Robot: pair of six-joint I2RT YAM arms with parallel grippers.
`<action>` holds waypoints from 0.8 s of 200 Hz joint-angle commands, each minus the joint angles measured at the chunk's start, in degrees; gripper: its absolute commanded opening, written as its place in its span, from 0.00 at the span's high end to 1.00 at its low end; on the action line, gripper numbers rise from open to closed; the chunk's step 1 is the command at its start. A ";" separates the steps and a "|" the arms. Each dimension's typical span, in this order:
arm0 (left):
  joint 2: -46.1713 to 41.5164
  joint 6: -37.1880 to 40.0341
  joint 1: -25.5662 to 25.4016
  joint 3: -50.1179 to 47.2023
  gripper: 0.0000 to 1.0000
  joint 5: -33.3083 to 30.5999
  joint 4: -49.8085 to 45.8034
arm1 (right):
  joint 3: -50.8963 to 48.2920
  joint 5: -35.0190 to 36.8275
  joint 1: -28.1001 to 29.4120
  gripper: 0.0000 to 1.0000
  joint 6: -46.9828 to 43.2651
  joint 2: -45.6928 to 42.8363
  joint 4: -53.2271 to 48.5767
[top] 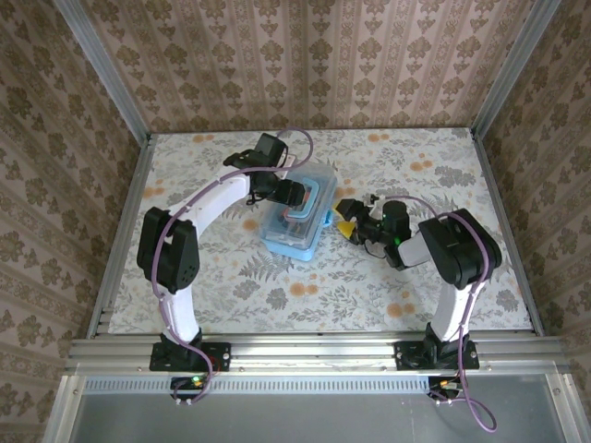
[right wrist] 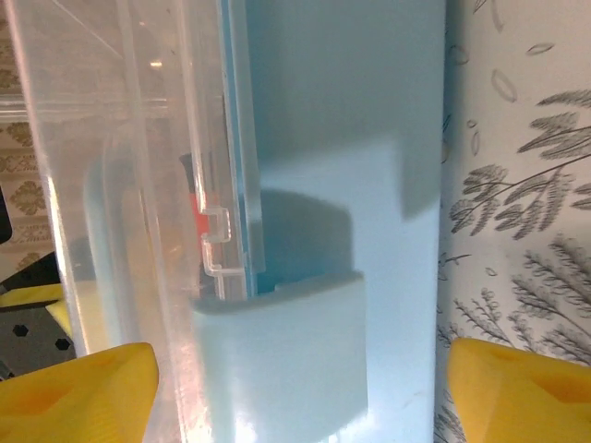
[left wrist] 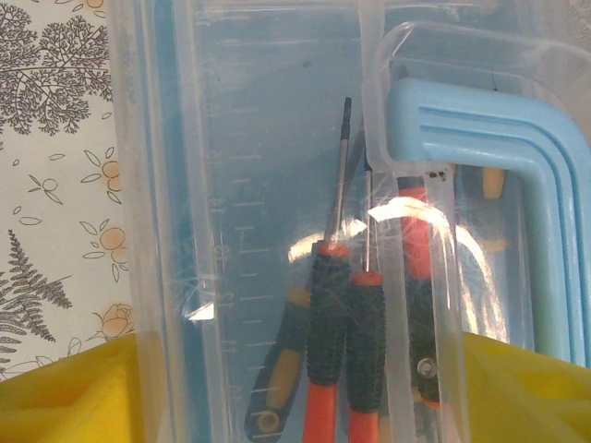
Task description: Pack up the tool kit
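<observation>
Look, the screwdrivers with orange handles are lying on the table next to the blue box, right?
No. The screwdrivers with orange handles are lying inside the blue box, not on the table next to it. The left wrist view shows them through the clear plastic.

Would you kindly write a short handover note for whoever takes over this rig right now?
Left gripper: jaws spread wide across the small light-blue translucent plastic case; I cannot tell whether they press on it.
Right gripper: open, with its yellow pads facing the light-blue latch on the case's long side.
Things: the case sits near the middle of the table. The slim screwdrivers with orange-and-black handles lie inside, by the clear lid and its blue handle.
Done: the screwdrivers are in the case.
Left: check the lid is fully shut and latched, which is unclear, then withdraw both arms.
</observation>
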 commanded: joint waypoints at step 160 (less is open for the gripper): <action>6.76 -3.74 -1.46 -3.38 0.57 2.00 -5.62 | 1.99 4.49 -0.20 0.30 -9.94 -6.60 -17.24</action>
